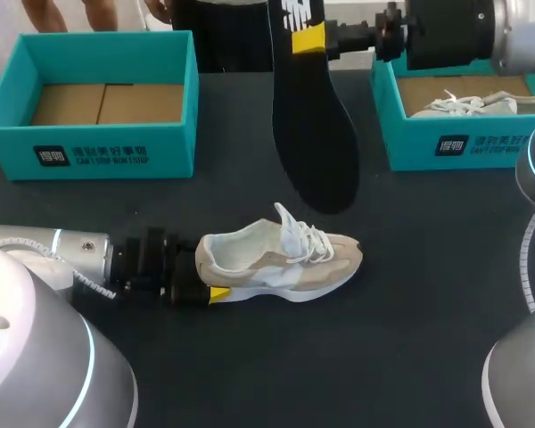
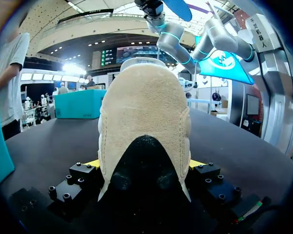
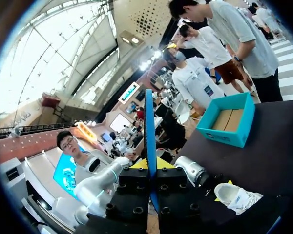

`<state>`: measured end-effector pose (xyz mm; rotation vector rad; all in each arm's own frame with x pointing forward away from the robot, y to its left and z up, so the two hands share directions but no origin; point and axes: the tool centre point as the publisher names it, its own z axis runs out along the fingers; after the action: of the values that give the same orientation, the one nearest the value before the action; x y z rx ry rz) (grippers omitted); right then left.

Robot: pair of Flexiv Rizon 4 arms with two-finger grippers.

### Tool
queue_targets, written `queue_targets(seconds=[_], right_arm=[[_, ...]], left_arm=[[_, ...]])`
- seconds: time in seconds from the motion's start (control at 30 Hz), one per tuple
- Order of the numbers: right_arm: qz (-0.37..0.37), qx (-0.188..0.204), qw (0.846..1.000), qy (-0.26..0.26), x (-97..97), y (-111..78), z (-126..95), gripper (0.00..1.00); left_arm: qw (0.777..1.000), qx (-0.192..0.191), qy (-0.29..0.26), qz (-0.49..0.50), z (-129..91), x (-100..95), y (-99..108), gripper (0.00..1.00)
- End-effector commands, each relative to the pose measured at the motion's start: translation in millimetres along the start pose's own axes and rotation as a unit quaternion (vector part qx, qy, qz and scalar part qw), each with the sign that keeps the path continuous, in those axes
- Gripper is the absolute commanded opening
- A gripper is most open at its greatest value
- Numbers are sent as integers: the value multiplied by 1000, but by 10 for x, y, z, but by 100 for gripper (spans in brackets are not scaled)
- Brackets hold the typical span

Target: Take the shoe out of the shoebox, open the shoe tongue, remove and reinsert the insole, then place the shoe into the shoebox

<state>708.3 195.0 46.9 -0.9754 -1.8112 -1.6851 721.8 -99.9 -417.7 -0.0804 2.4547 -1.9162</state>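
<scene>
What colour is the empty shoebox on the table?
The shoebox is teal, with a brown cardboard floor; the head view shows it best.

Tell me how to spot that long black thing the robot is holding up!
Look at the dark table, between the empty teal box and the teal box with a shoe inside. There the right tool holds the insole up. It alone is flat, black and foot-shaped; the white shoe on the table is bulky.
</scene>
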Motion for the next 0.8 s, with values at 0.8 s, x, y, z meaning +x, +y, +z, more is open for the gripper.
queue_targets(seconds=[0.8], right_arm=[[13,-31,999,-1,225,-400,-177,0]], left_arm=[[1000,0,-2,0,2,16,2,0]])
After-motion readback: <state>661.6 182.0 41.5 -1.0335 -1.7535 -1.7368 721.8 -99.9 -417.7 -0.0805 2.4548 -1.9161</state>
